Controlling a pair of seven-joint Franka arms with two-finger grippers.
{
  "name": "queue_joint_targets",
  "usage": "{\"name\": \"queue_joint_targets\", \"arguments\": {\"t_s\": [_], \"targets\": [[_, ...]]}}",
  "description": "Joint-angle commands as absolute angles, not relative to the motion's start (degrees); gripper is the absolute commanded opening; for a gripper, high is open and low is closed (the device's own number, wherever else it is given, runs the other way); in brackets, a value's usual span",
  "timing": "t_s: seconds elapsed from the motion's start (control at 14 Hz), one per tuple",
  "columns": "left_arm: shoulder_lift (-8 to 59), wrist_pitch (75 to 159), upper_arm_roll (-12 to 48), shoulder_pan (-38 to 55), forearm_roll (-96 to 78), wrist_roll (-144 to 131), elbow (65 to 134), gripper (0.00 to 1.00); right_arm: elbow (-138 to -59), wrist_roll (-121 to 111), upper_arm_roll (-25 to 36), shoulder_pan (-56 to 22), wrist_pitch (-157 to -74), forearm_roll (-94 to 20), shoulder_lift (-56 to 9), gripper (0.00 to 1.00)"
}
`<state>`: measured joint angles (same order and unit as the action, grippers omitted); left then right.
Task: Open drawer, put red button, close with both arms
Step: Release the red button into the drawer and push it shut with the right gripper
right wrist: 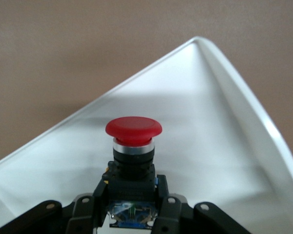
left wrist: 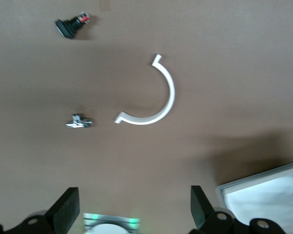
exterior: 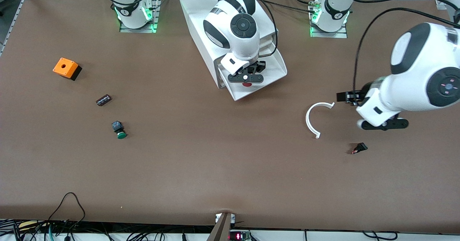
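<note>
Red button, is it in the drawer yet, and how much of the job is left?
Nearly. The drawer is already pulled open. The right gripper holds the red button just over the drawer's tray, not let go yet. The left gripper moves open over the table near a white curved piece. Left to do: drop the button in, then push the drawer shut with both arms.

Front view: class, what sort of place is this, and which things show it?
Most likely a robotics lab bench, not a home or shop. Two arms are bolted at one edge of the brown table, loose test parts lie about, such as an orange box and a green button, and cables trail off the edge.
</note>
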<state>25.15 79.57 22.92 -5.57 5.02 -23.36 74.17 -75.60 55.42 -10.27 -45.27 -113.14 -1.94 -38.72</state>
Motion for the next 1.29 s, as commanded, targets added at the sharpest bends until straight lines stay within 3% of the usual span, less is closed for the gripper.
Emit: {"name": "queue_joint_targets", "arguments": {"t_s": [0.0, 0.14, 0.21, 0.29, 0.36, 0.86, 1.21], "targets": [[21.81, 85.23, 25.48, -6.15, 3.78, -29.34, 81.62, 1.0, -76.72, 57.04, -10.11, -46.23, -112.68, -0.97, -38.58, 0.0], [19.61, 89.63, 27.33, -6.15, 3.78, -33.12, 87.07, 1.0, -77.17, 58.09, -10.02, -46.67, -112.76, -0.88, -38.58, 0.02], [18.82, 91.56, 27.68, -6.24, 3.69, -34.79, 89.27, 1.0, -77.25, 58.88, -10.02, -46.58, -112.76, -0.27, -38.58, 0.37], [18.55, 93.15, 27.77, -6.15, 3.69, -36.11, 90.95, 1.0, -77.26, 59.58, -10.02, -46.58, -112.76, -0.09, -38.67, 0.84], [18.37, 94.82, 28.56, -6.15, 3.6, -37.78, 92.36, 1.0, -76.99, 59.5, -9.93, -46.41, -112.68, 0.26, -38.5, 1.0], [20.38, 110.81, 33.47, -5.89, 3.6, -51.29, 102.04, 1.0, -66.02, 52.24, -7.82, -38.95, -101.53, 0.97, -36.48, 1.0], [22.94, 124.96, 35.33, -0.98, 6.32, -62.12, 107.92, 1.0, -66.18, 37.21, -7.91, -28.41, -96.27, 0.17, -30.33, 1.0]]}}
